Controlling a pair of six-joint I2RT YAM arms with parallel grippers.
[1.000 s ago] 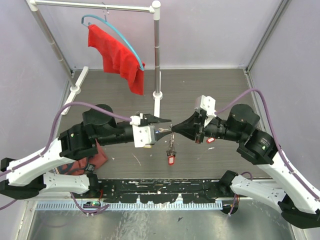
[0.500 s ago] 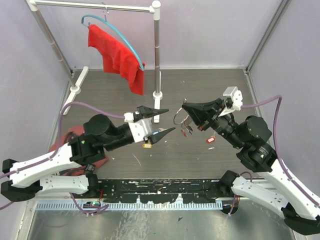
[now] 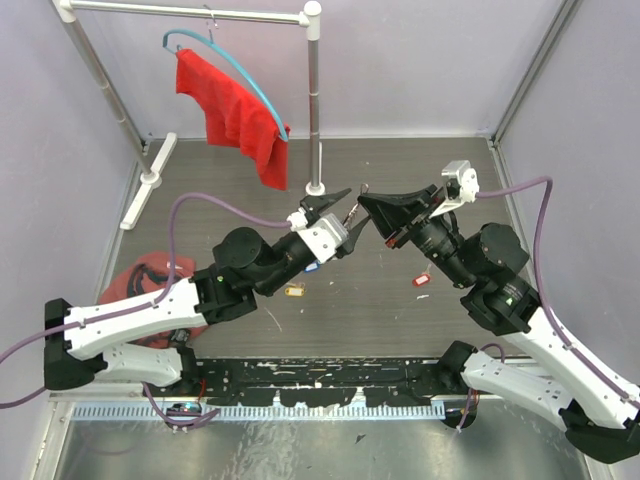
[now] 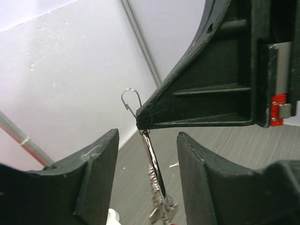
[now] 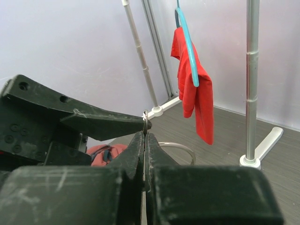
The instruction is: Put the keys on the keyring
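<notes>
Above the dark table [image 3: 420, 170], the right claw [image 5: 144, 134] pinches the keyring [image 4: 153, 161], which hangs vertically, edge-on, between the parted fingers of the left claw [image 4: 147, 137].

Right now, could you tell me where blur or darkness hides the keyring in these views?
Left wrist view: keyring crisp against the pale wall, left tool's fingers dark and soft. Right wrist view: right tool fills the foreground, black and soft, ring partly hidden behind it. Top view: evenly lit, no glare, ring tiny.
</notes>
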